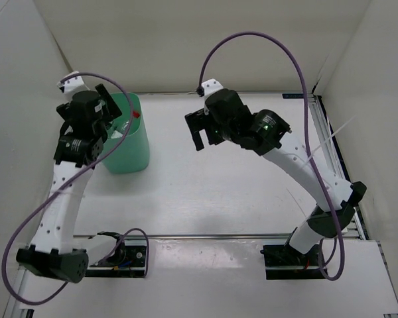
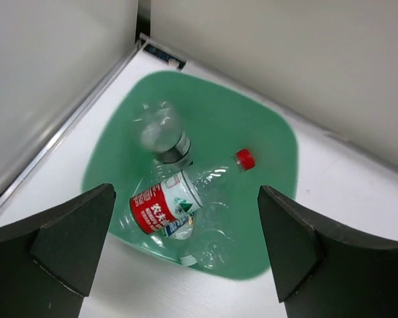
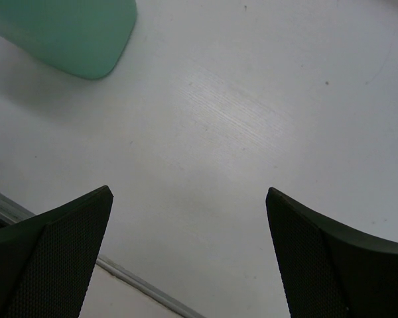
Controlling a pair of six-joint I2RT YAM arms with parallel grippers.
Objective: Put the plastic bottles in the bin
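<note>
Left hand (image 2: 186,191) hovers right above the bin (image 2: 259,126) at the far-left corner of the surface (image 3: 252,99), fingers spread wide, gripping nothing. Inside the bin lie a red-labelled bottle (image 2: 164,207) and a clear bottle (image 2: 158,129). Right hand (image 3: 189,191), spread and empty, hangs mid-surface.

You saw the white tabletop (image 1: 239,192) that carried the mint-green bin (image 1: 129,154), which stood upright near its far left corner.

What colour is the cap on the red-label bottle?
The cap is red, clearest in the left wrist view.
</note>
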